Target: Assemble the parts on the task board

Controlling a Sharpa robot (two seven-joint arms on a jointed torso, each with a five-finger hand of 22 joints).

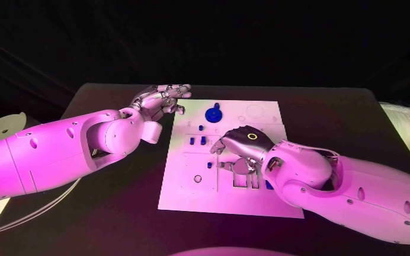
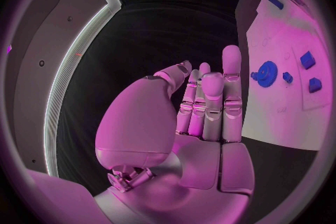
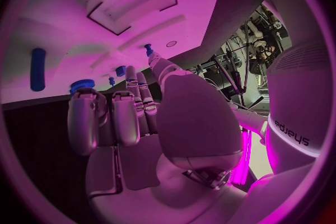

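The white task board (image 1: 192,191) lies in the middle of the black table. On its far part lies a blue gear (image 1: 214,114), with small blue parts (image 1: 195,140) nearer. My left hand (image 1: 160,99) hovers off the board's far left corner, fingers straight and together, holding nothing. The left wrist view has that hand (image 2: 203,112) beside the gear (image 2: 265,74). My right hand (image 1: 242,146) hangs over the board's middle, fingers pointing down. In the right wrist view its fingers (image 3: 133,106) are partly curled and a small blue peg (image 3: 148,47) stands just past their tips.
Rectangular recesses (image 1: 243,176) lie in the board under my right hand. A blue rod (image 3: 37,69) and a blue knob (image 3: 84,85) lie near the board's edge. A pale cable (image 1: 34,208) runs along the table's near left.
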